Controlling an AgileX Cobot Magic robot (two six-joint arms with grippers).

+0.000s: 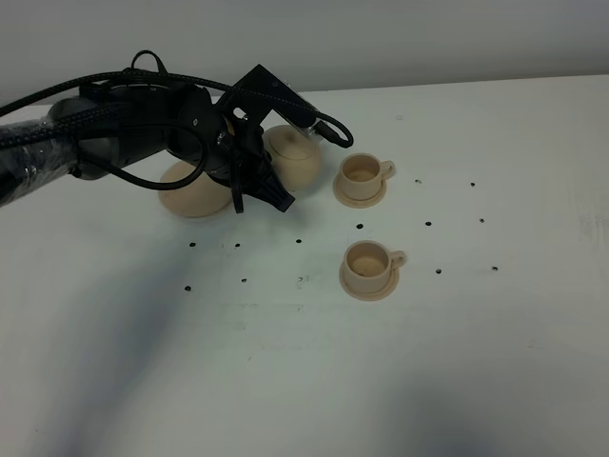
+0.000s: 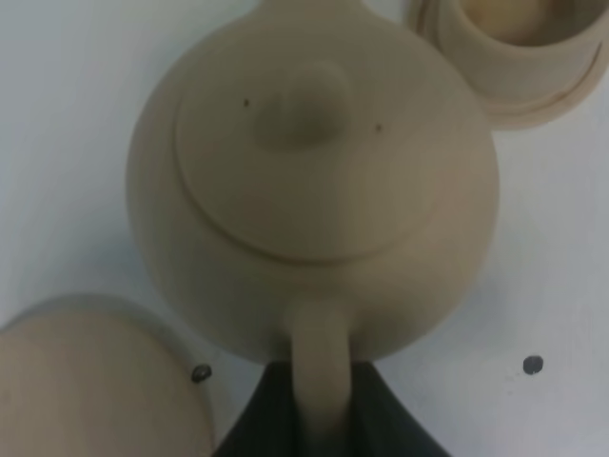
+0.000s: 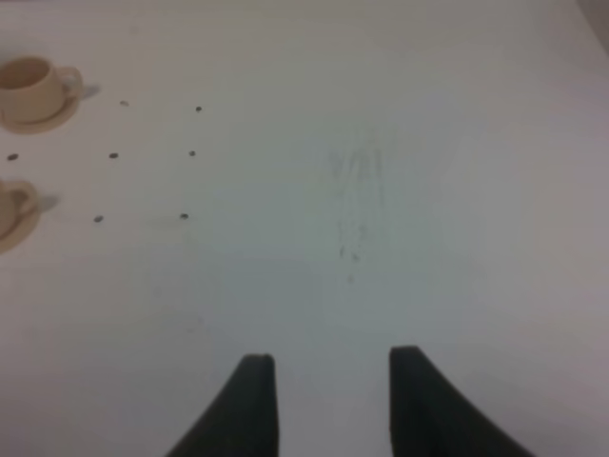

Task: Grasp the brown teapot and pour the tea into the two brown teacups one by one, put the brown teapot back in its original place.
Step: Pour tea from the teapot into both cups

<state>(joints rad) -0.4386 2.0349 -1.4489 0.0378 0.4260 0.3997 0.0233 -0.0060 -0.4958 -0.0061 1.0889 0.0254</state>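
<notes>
Left gripper (image 2: 319,414) is clamped on the loop handle (image 2: 319,352) of the round-bellied matte tan ceramic teapot (image 2: 314,181). The pot's off its wide flat tan saucer (image 2: 86,381), which is just beside the fingers. A small tan teacup (image 2: 519,43) sits just ahead, past the pot. Looks like first pour coming up: tip it gently over that cup.

High: we overlook the whole table (image 1: 304,381) | left wrist: tight over teapot (image 2: 314,190) | right wrist: low, shares cups (image 3: 33,86) with high

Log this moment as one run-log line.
left gripper: shut on brown teapot handle | teapot: upright, off large saucer, beside far teacup | right gripper: open
</notes>
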